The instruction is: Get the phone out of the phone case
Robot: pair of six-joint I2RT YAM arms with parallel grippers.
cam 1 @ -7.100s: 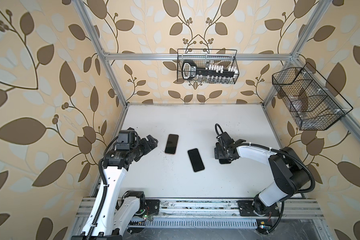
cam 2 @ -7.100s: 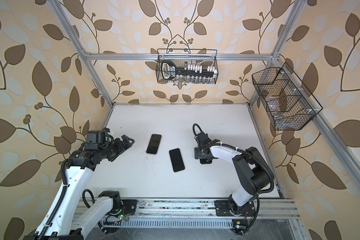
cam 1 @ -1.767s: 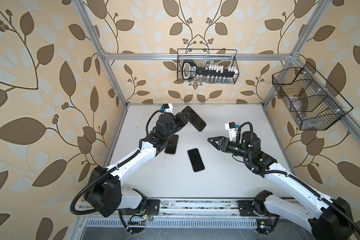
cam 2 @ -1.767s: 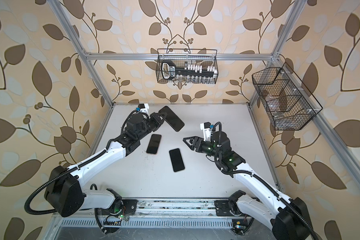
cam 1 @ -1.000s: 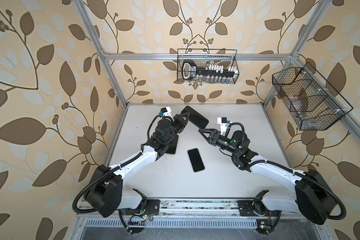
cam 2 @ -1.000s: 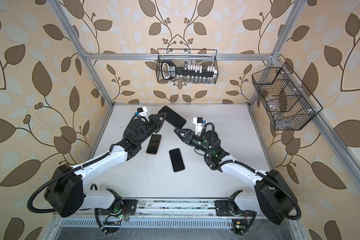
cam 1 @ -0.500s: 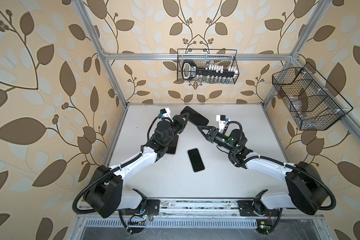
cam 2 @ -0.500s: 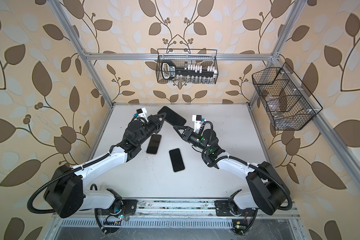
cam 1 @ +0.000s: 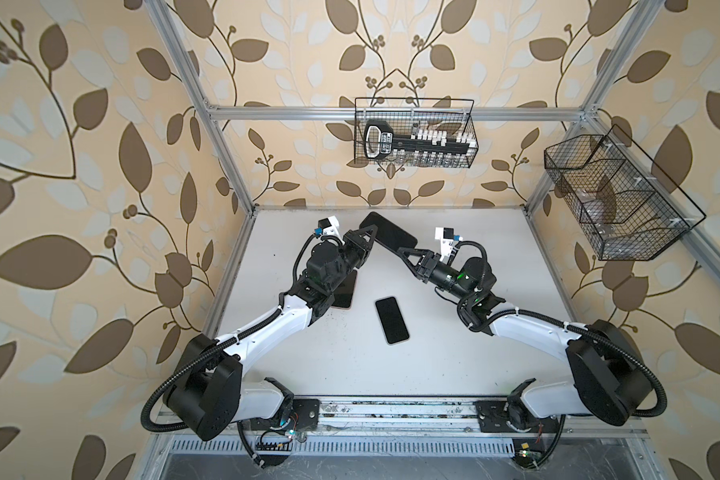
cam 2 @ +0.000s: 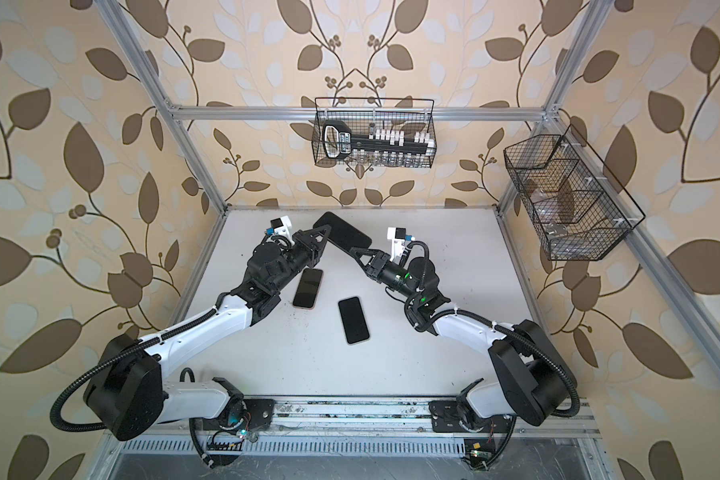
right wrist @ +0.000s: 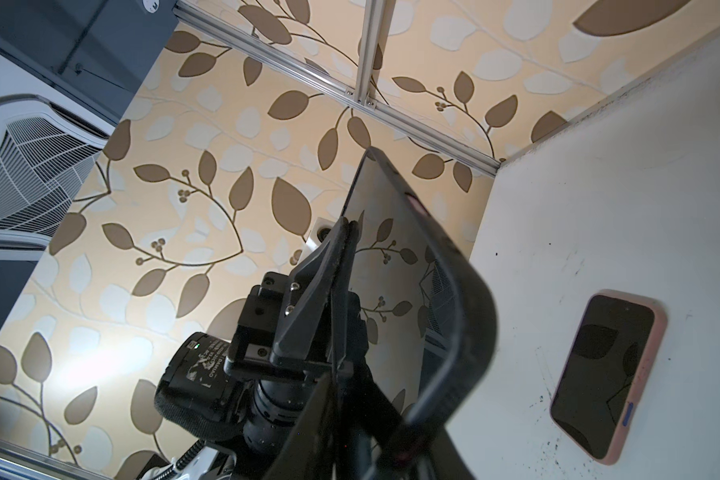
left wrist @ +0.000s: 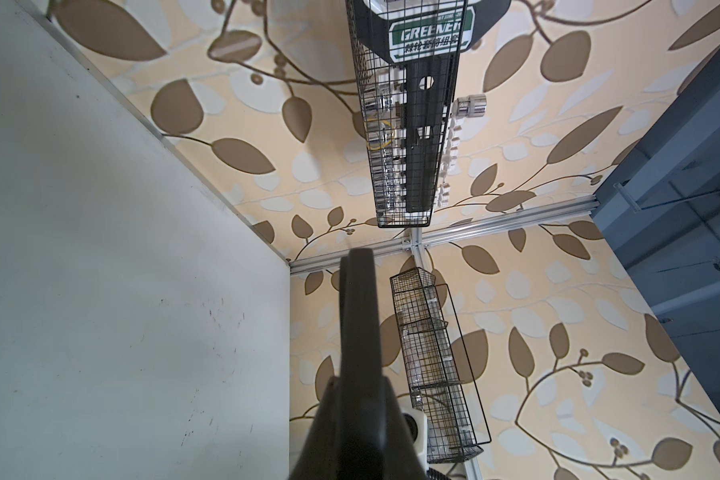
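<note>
Left gripper (cam 1: 368,235) clamps the cased phone (cam 1: 391,235) aloft, lengthwise toward the right gripper (cam 1: 401,250). Whether that one grips, I can't tell.

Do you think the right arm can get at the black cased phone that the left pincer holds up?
Probably yes: the right pincer sits at the free end of the black cased phone, with nothing between, and the left pincer grips only the opposite end.

The 2 arms angle inward, raised, left gripper (cam 1: 371,237) fingers pinched tight, right gripper (cam 1: 400,250) just beside them.
</note>
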